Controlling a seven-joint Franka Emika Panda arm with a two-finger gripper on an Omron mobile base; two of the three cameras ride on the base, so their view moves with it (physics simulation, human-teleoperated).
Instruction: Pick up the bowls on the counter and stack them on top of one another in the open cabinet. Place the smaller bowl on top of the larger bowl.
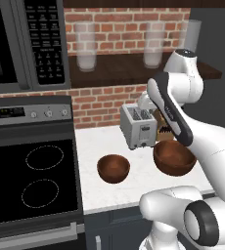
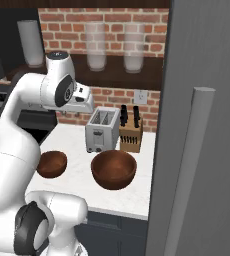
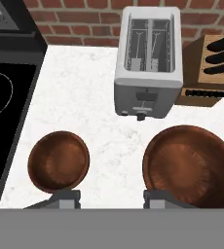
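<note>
My end effector [image 3: 111, 195] sits at the bottom centre of the hand view, fingers [image 3: 65, 196] spread wide and pinching nothing, looking down at the tabletop [image 3: 94, 121]. The smaller bowl [image 3: 58, 161] is lower left in that view, upright on the white stone, its lower rim just above my left-hand finger. The larger bowl [image 3: 191, 166] is lower right, also upright, its rim just beside the other finger. The two bowls stand apart, bare tabletop between them. A silver toaster [image 3: 149, 61] sits top centre, behind both bowls, with a wooden knife block [image 3: 209, 73] just beside it at the right edge. Black stovetop [image 3: 7, 97] fills the left edge. In the left base view the smaller bowl [image 1: 113, 168] is centre frame, the larger one [image 1: 174, 157] right of it, partly behind my arm. The open cabinet [image 1: 134, 68] runs across the top, brick back, with clear glasses [image 1: 86, 46] standing on its shelf.
</note>
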